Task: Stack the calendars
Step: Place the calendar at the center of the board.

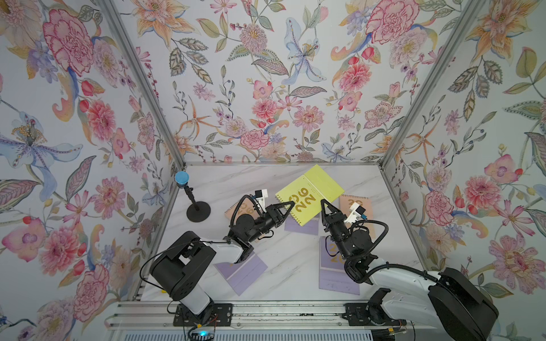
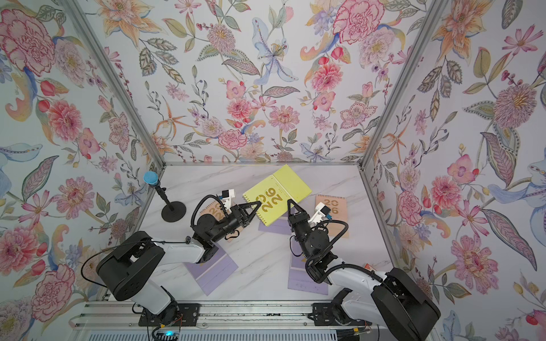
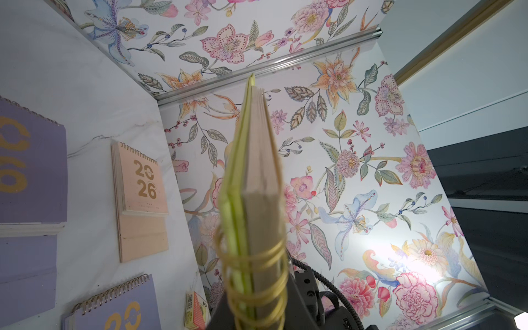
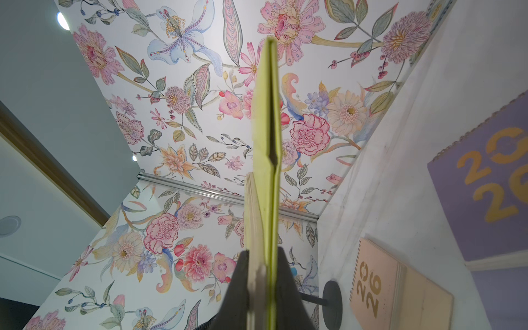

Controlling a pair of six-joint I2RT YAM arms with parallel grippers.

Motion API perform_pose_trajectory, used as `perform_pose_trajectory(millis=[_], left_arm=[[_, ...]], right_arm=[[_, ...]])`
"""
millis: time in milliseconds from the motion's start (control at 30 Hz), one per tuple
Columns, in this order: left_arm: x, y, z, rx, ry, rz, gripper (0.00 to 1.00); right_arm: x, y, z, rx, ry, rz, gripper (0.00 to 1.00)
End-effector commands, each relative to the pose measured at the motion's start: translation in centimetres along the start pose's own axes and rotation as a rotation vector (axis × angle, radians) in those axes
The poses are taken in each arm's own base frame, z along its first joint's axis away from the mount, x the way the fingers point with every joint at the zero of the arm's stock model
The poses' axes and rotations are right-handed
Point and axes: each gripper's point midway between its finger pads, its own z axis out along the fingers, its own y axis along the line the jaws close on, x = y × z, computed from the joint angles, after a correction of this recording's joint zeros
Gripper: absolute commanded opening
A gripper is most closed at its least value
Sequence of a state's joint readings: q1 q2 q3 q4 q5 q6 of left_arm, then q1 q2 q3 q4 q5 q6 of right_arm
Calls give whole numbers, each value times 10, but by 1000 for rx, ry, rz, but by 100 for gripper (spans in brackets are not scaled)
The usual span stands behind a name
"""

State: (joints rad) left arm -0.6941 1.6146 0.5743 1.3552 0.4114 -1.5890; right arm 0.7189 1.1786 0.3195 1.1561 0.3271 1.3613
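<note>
Flowered wallpaper lines the walls around a white marble bench [image 1: 289, 265]. Over its middle, toward the far edge, the yellow-green calendar [image 1: 310, 193] hangs clear of the surface with its cover up, carried from two sides at once. The left fingers [image 1: 285, 208] pinch its spiral-bound edge. The left wrist view shows the gold rings right at the grip, with the pages running away edge-on. The right fingers [image 1: 326, 208] are pressed onto the adjoining side edge, one on each face, as the right wrist view shows.

The double hold probably keeps the loose pages and the fold-out flap from sagging or swinging open.

Below the raised calendar lies a lilac calendar [image 1: 301, 229], mostly hidden, and it looks like the likely base for the pile. The rest lie flat and apart:
- a peach calendar [image 1: 356, 203] toward the right edge
- a second peach calendar [image 1: 237, 209] under the left arm
- a second lilac calendar [image 1: 242, 270] toward the front left corner
- a third lilac calendar [image 1: 336, 276] under the right arm

Nothing appears to be stacked yet.
</note>
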Motion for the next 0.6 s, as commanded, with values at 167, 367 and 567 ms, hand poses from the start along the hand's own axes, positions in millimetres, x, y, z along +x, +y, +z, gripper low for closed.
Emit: perform_pose_trajectory(millis=[167, 367, 567], left_arm=[[-3, -22, 7, 77, 11, 60, 2], [-28, -22, 4, -65, 49, 219, 0], [-54, 4, 3, -470, 228, 574, 0]], right_arm=[[-5, 16, -8, -53, -16, 1, 57], [-26, -16, -37, 121, 3, -157, 88], [-73, -11, -72, 263, 3, -516, 93]])
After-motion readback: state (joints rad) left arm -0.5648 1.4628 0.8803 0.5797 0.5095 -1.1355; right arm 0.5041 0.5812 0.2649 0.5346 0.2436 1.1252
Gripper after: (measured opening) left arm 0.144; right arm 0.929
